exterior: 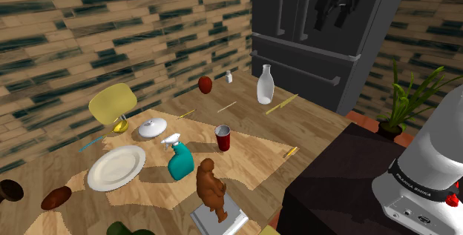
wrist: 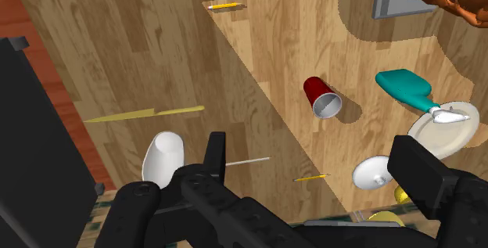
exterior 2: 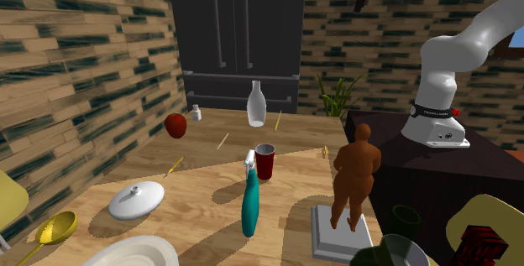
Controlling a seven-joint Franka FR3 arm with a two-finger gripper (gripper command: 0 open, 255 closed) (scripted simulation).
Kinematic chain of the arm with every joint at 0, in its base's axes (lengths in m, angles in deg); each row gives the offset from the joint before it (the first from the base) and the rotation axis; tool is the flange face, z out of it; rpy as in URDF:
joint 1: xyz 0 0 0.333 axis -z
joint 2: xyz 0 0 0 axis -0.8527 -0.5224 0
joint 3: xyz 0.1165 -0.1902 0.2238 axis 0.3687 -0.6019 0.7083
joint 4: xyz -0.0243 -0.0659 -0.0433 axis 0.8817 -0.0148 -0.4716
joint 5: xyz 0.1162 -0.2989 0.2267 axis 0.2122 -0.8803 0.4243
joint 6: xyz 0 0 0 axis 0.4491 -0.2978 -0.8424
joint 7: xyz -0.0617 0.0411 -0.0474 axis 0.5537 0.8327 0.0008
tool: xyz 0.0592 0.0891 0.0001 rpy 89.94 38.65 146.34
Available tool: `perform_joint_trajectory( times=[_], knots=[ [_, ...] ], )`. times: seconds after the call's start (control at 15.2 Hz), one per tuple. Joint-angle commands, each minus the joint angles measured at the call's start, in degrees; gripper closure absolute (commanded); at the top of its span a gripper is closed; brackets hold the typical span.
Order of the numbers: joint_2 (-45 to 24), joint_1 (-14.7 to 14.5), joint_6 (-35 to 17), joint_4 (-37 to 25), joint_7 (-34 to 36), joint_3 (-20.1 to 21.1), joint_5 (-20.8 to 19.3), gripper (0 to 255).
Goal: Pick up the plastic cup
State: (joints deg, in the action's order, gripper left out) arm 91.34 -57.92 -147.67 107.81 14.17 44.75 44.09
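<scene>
Red cup [wrist: 319,95]: grey interior, wrist view

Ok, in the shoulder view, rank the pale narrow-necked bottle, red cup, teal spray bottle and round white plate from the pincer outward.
1. Pale narrow-necked bottle, below the pincer.
2. Red cup, mid-table.
3. Teal spray bottle, left of the cup.
4. Round white plate, farthest left.

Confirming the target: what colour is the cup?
The cup is red, grey inside; the wrist view shows it best.
</scene>
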Motion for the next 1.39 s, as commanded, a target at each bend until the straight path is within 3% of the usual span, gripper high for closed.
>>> perform_joint_trajectory(
  times=[0.0, 0.66, 1.32],
  knots=[
    [0.0, 0.0, 0.0, 0.0, 0.0, 0.0, 0.0, 0],
    [-14.18, -0.75, -16.81, 4.79, 3.17, 4.81, 2.41, 0],
    [-33.92, -1.08, -31.88, 2.25, 7.05, 9.16, 2.29, 0]
  ],
)
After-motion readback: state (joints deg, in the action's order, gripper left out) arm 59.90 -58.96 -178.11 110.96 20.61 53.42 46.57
